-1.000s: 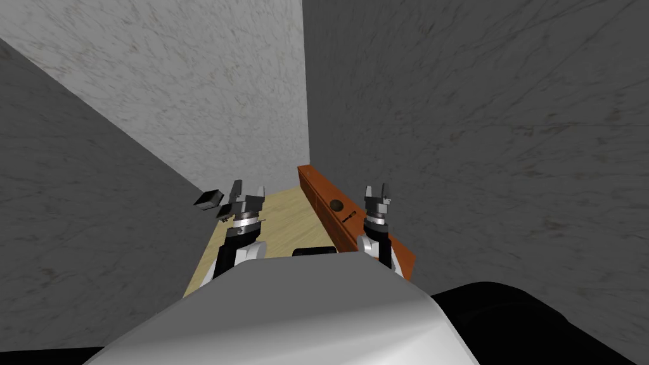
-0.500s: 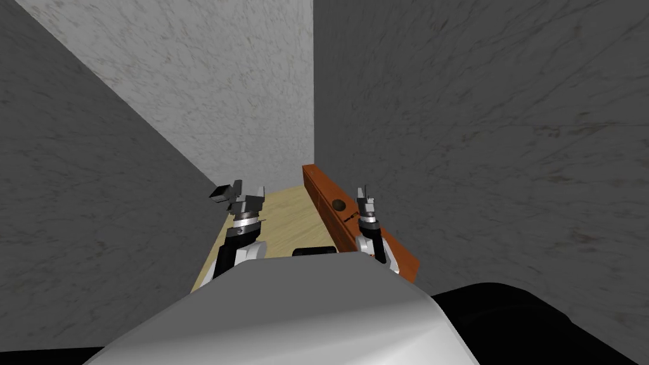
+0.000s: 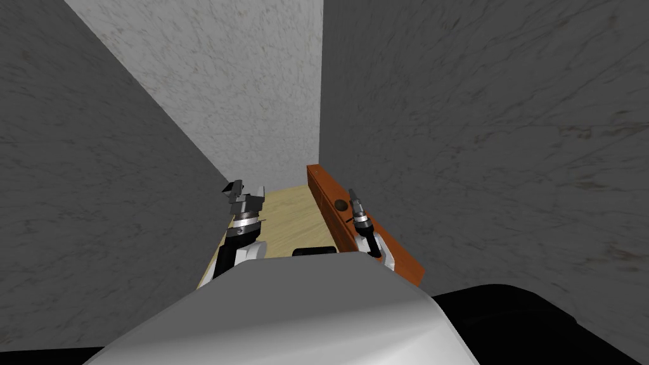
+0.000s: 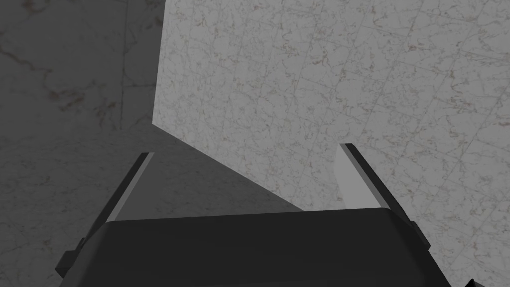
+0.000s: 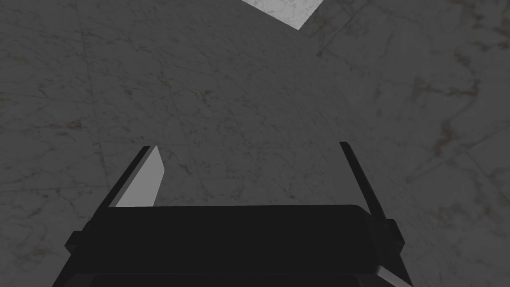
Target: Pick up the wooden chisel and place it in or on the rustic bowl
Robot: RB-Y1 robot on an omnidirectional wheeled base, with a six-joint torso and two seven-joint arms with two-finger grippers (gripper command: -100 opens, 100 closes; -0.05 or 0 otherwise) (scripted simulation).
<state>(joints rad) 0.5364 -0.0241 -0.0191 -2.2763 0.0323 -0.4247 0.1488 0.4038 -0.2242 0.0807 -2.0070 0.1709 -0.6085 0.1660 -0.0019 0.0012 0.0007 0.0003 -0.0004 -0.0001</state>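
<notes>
Dark bowl (image 3: 341, 204) sits just beside the spread right end effector (image 3: 351, 192); left end effector (image 3: 249, 189) likewise spread.

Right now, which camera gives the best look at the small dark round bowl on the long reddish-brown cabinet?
The head view: the small dark round bowl sits atop the long reddish-brown cabinet, beside the right gripper. Both wrist views face grey marbled walls, away from it.

Dark round shape (image 3: 341, 204) on brown ledge (image 3: 322, 185) — too small to name, grey box (image 3: 228, 189) part-hidden.
</notes>
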